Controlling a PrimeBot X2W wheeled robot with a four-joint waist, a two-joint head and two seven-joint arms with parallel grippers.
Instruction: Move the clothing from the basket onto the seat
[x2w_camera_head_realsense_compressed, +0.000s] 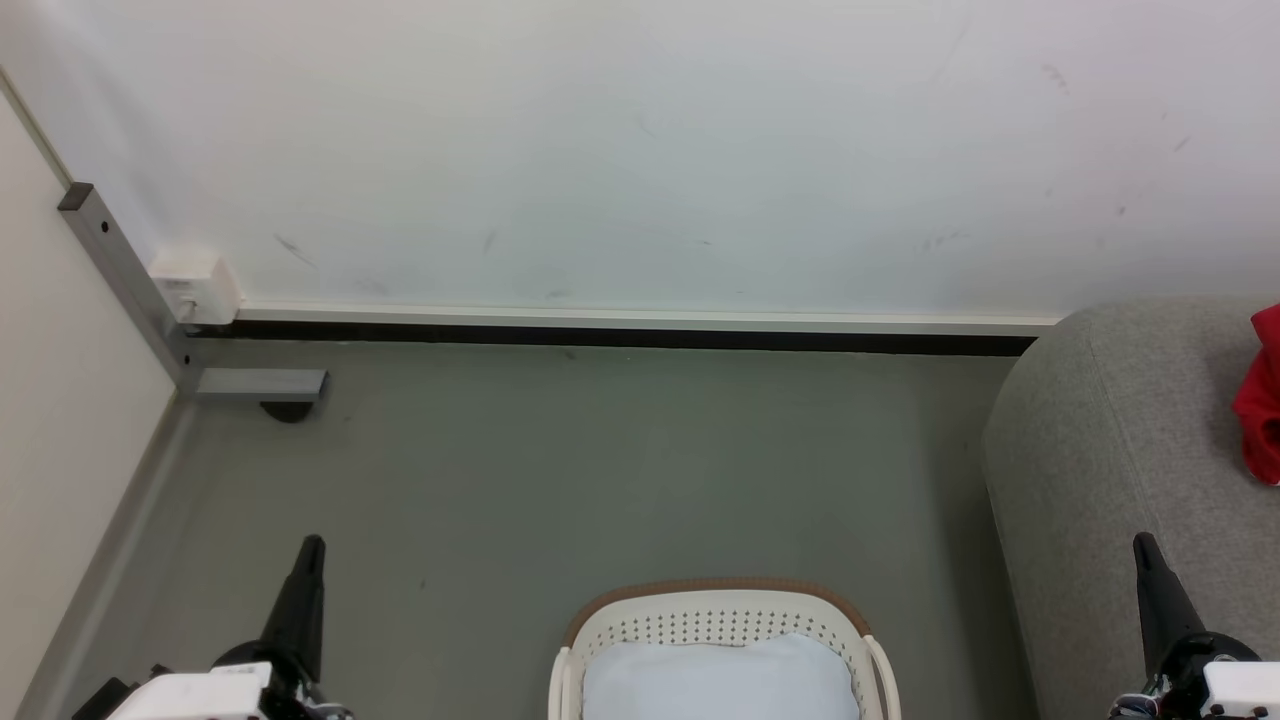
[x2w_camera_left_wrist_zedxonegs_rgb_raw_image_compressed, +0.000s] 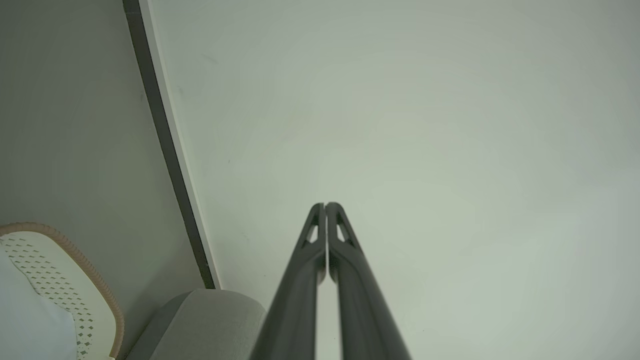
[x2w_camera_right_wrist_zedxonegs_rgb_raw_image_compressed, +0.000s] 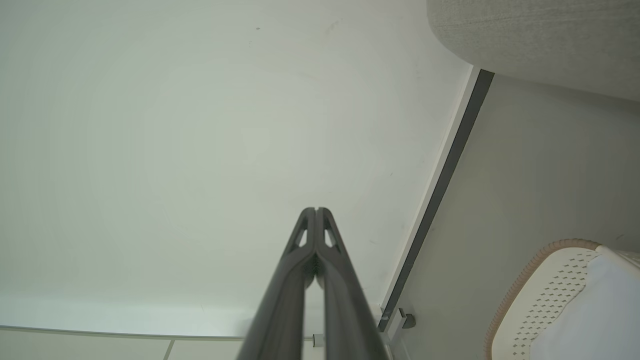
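now | left gripper (x2w_camera_head_realsense_compressed: 312, 545), right gripper (x2w_camera_head_realsense_compressed: 1143, 542) closed, empty | basket (x2w_camera_head_realsense_compressed: 720, 586) between them holds cushion (x2w_camera_head_realsense_compressed: 720, 680) | red garment (x2w_camera_head_realsense_compressed: 1263, 400) on sofa (x2w_camera_head_realsense_compressed: 1110, 450) by right fingers (x2w_camera_head_realsense_compressed: 1157, 592) | advice: spread fingers, skip cushion

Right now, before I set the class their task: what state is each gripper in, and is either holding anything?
Left gripper: closed, fingers pressed together, holding nothing.
Right gripper: closed, fingers pressed together, holding nothing.

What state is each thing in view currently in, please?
left gripper: shut, holding nothing.
right gripper: shut, holding nothing.
basket: upright on the floor.
pale cushion: lying inside the basket.
red clothing: lying on the sofa, cut off by the head view's right edge.
sofa: bearing the red clothing.
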